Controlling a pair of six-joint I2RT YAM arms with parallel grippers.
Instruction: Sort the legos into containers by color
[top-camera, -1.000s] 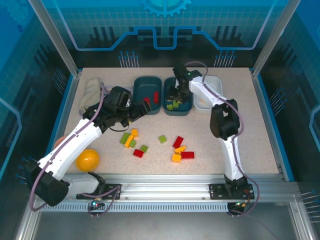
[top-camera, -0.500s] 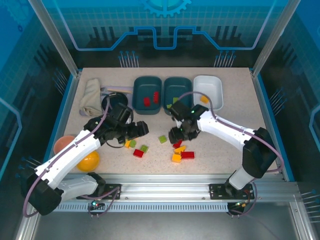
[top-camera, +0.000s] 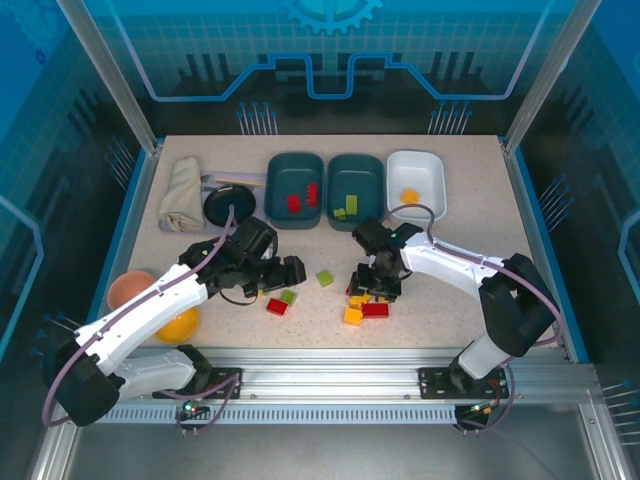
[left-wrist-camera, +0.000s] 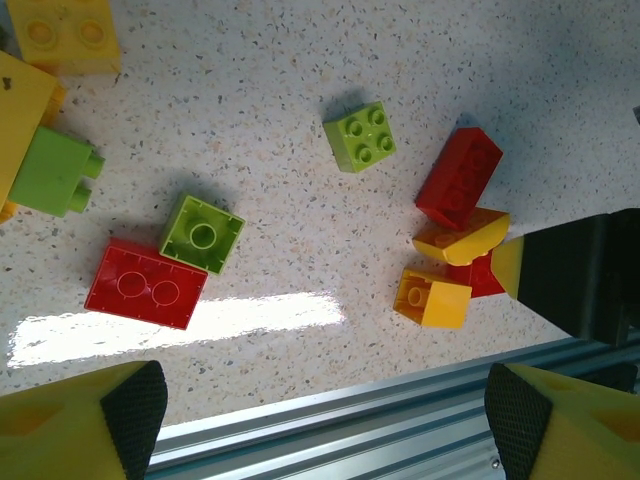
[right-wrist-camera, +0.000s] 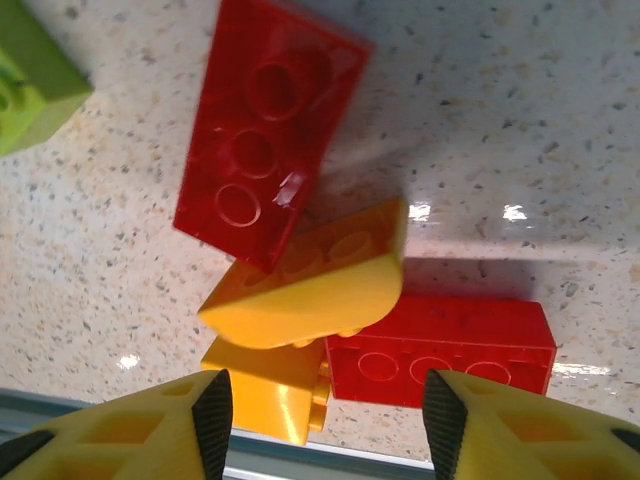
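Right end effector (right-wrist-camera: 322, 390) stands parted, per wrist view.

Bright overhead light, sharp focus, soft shadows, glare streak on the table (left-wrist-camera: 250, 310).

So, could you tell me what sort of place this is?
Likely a robot lab or demo cell: left arm and right arm bolted to an aluminium rail, metal frame posts, blue printed backdrop.

On my top view, three trays stand in a row at upper centre: left tray (top-camera: 290, 172), middle tray (top-camera: 358, 172), right tray (top-camera: 415, 166), each holding legos (top-camera: 293, 202). Loose legos (top-camera: 375, 310) lie scattered below them. A cloth (top-camera: 182, 195) and a dish (top-camera: 225, 208) sit left of the row.
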